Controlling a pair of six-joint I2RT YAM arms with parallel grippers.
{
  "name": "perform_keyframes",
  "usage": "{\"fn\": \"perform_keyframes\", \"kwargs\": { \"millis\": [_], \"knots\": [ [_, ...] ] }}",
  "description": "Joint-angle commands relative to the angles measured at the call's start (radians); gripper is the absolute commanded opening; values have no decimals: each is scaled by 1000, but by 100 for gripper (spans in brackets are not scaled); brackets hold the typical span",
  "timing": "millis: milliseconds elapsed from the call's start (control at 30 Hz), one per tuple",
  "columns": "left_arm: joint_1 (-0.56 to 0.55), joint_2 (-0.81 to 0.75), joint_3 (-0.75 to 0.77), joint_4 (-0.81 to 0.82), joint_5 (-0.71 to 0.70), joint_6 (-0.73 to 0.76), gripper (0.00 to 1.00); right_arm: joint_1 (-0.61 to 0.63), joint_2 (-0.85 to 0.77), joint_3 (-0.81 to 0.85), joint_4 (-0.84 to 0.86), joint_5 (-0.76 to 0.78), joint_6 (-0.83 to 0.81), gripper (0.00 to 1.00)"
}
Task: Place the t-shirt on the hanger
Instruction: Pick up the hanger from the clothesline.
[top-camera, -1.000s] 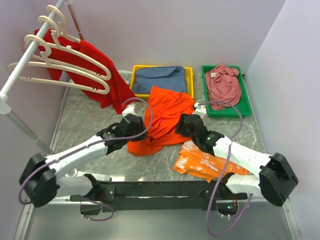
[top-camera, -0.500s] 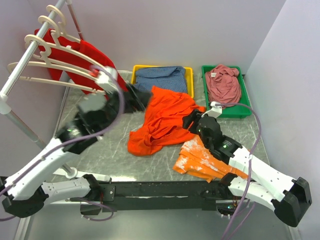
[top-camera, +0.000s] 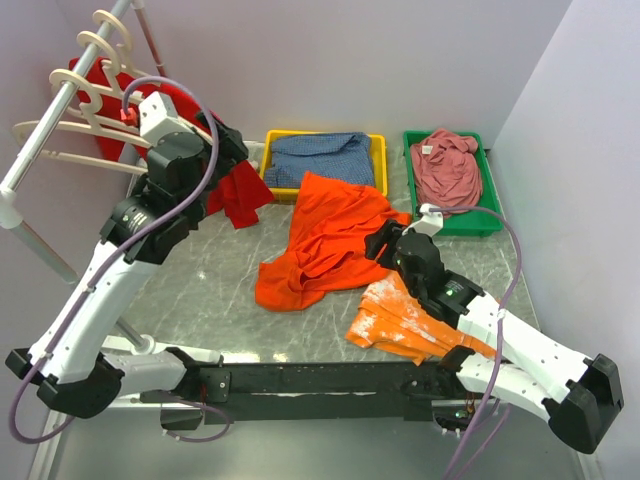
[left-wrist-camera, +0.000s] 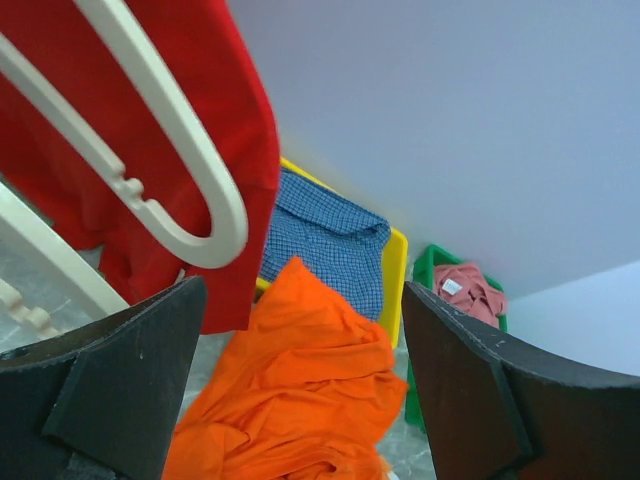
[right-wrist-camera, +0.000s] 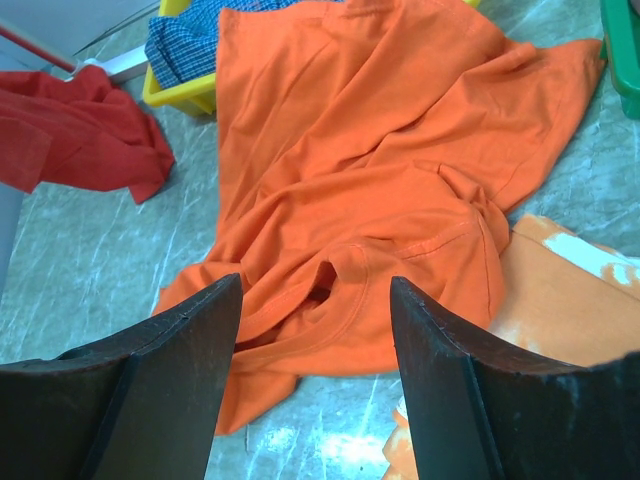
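Orange-red t-shirt (top-camera: 325, 240) crumpled just in front of the yellow tray (top-camera: 379, 165), top edge touching its rim. Left gripper (left-wrist-camera: 300, 375) released, wide and empty, raised left of the tray beside the cream hanger (left-wrist-camera: 215, 200). Right gripper (right-wrist-camera: 315, 335) spread, empty, low over the shirt, front-right of the tray.

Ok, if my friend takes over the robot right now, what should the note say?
Left claw: open, empty, raised near the hanger, not gripping it.
Right claw: open, empty, hovering low over the t-shirt.
T-shirt: crumpled on the table, far edge against the yellow tray.
Done: nothing yet; the t-shirt is not on the hanger.
Left: take the hanger, work it into the t-shirt.
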Motion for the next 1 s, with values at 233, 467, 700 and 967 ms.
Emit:
{"fn": "perform_keyframes", "kwargs": {
  "millis": [233, 467, 700, 967],
  "knots": [
    [134, -52, -20, -9, -45, -82, 87, 1, 21, 29, 34, -13, -9, 69],
    [196, 23, 23, 32, -21, -147, 84, 1, 25, 39, 35, -24, -15, 69],
    [234, 106, 75, 72, -19, -211, 77, 1, 15, 36, 35, -33, -9, 70],
    [239, 131, 95, 115, -22, -217, 49, -1, 0, 32, 35, -15, -28, 70]
  ]
}}
